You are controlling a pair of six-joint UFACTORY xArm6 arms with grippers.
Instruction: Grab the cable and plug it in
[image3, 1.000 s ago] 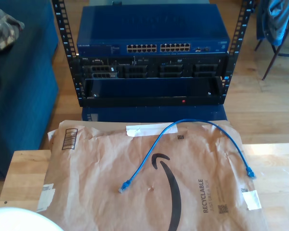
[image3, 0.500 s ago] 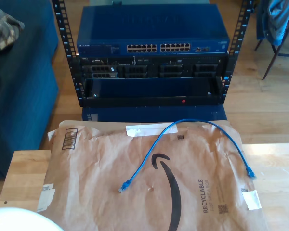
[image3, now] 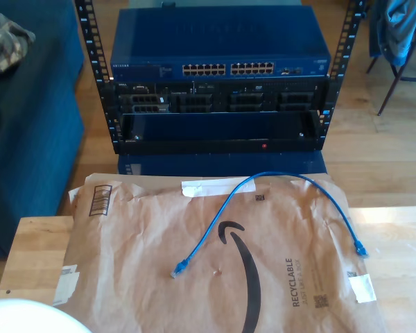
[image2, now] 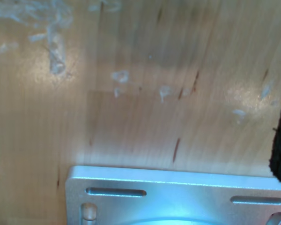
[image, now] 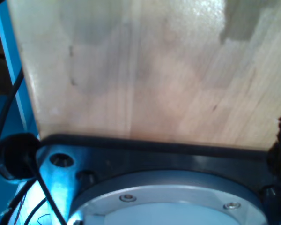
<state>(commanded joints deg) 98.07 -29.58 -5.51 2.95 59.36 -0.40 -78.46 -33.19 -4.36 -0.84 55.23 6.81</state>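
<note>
Blue Ethernet cable (image3: 360, 252) slack on paper mailer (image3: 222, 277), centre frame; plug may snag. End effector state: both grippers open and empty.

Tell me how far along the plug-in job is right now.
Nothing looks done yet. The blue cable lies loose in an arc on the brown paper mailer, both plugs free on the paper. Nothing is in hand: both wrist views look down at bare wooden tabletop. Left: pick up the cable, carry one plug to the switch in the rack, and seat it in a port.
</note>
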